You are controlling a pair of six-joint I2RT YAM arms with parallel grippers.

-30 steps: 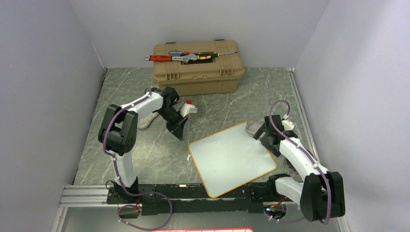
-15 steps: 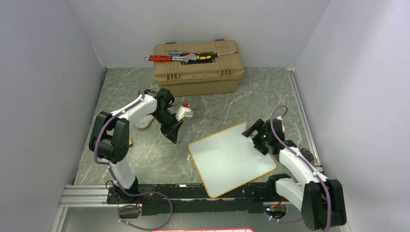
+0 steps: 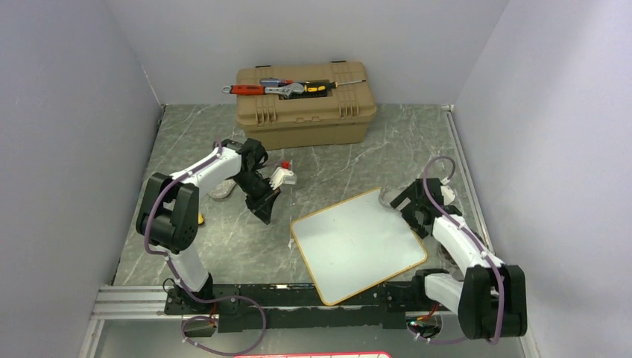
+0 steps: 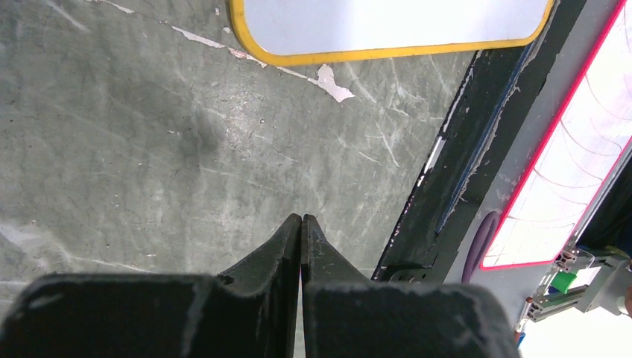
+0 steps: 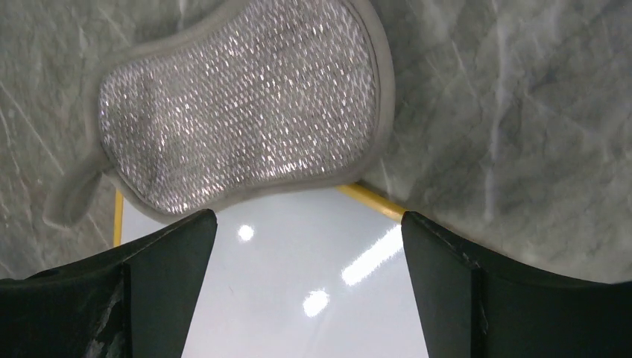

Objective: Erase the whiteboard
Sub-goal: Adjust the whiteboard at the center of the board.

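The whiteboard (image 3: pixel 358 245) lies flat near the table's front, glossy white with a yellow-orange rim, and no scribbles show on it. It also shows in the right wrist view (image 5: pixel 298 298) and, in part, in the left wrist view (image 4: pixel 387 19). A silvery mesh pad (image 5: pixel 246 104) lies at the board's far right corner, overlapping its rim, and shows in the top view (image 3: pixel 387 197). My right gripper (image 3: pixel 410 207) is open and empty over that corner, just short of the pad (image 5: pixel 308 224). My left gripper (image 3: pixel 262 212) is shut and empty left of the board (image 4: pixel 301 218).
A tan toolbox (image 3: pixel 304 112) with hand tools (image 3: pixel 283 88) on its lid stands at the back. A second grey pad (image 3: pixel 222 190) lies by the left arm. A black rail (image 4: pixel 462 149) runs along the table's front.
My right gripper swung out over the board, then drew back to its far right corner. My left gripper shifted slightly left and toward the front.
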